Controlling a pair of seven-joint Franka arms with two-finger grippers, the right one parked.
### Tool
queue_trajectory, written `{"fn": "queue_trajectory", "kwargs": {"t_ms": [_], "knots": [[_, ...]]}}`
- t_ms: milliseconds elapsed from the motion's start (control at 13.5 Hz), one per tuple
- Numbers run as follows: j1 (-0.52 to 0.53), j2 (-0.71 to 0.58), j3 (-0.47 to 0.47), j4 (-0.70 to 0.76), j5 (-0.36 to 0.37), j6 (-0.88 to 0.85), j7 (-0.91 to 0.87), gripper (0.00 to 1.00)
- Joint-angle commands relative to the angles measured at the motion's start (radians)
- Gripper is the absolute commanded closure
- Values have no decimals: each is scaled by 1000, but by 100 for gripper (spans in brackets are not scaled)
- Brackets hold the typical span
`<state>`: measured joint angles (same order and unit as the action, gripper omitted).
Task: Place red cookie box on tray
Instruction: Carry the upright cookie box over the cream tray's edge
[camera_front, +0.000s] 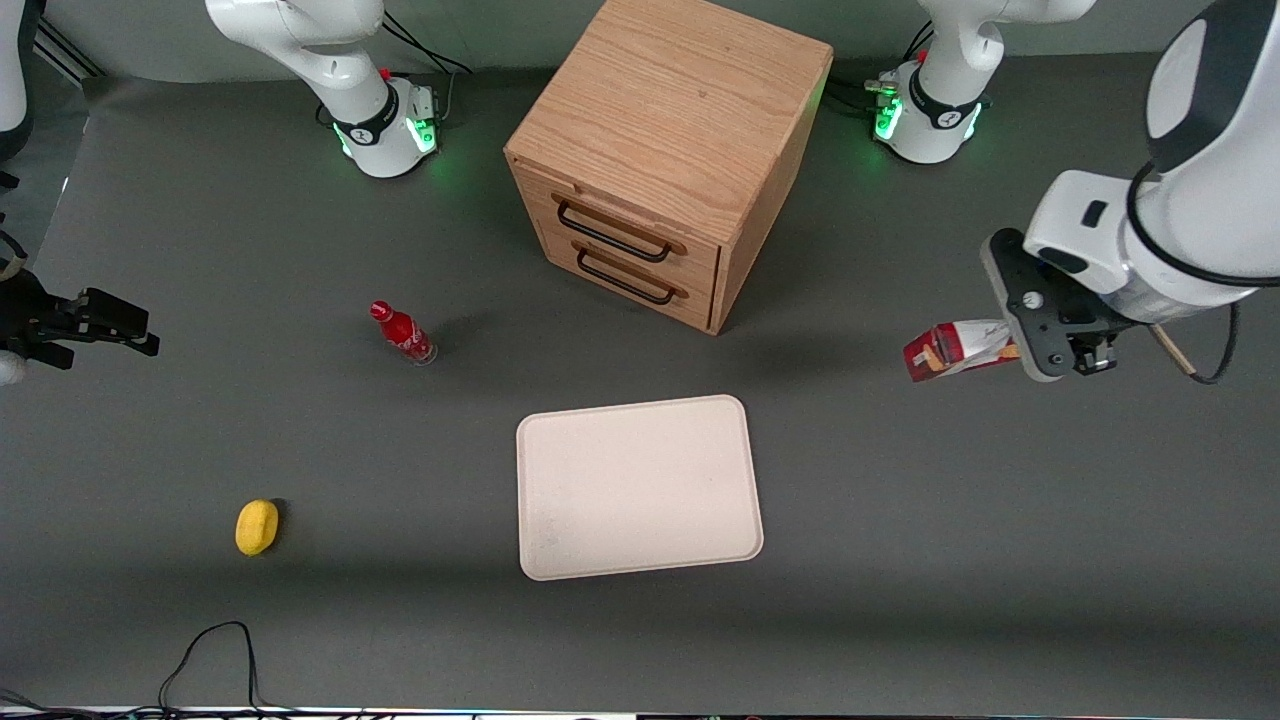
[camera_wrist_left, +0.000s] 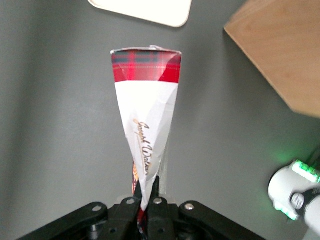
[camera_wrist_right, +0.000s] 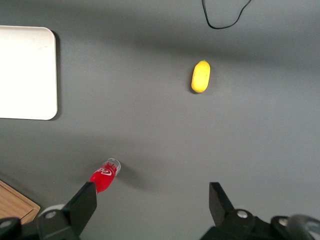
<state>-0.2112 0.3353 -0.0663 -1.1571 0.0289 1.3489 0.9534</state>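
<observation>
Pinching only one end of the red cookie box (camera_wrist_left: 146, 135), my hand (camera_wrist_left: 146, 200) risks it sagging, slipping before the tray (camera_front: 640, 487).

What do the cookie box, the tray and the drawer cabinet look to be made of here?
The red cookie box, held off the table in the left gripper, looks like printed cardboard with a slight sheen and folded edges. The tray seems matte cream plastic or fibre composite, faintly speckled; which one is unclear. The drawer cabinet shows light wood grain, solid or veneer, with dark metal-looking handles.
</observation>
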Motion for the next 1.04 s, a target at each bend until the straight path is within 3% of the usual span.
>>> {"fn": "queue_trajectory", "kwargs": {"t_ms": [0,296,519,741,963], "knots": [[-98,50,6,16,-9,83,-302,100],[-186,151,5,25,-18,274,-762,100],[-192,227,-4,34,-81,406,-1072,100],[-204,345,-47,68,-81,547,-1386,100],[-226,480,-52,154,-75,596,-1565,100]]}}
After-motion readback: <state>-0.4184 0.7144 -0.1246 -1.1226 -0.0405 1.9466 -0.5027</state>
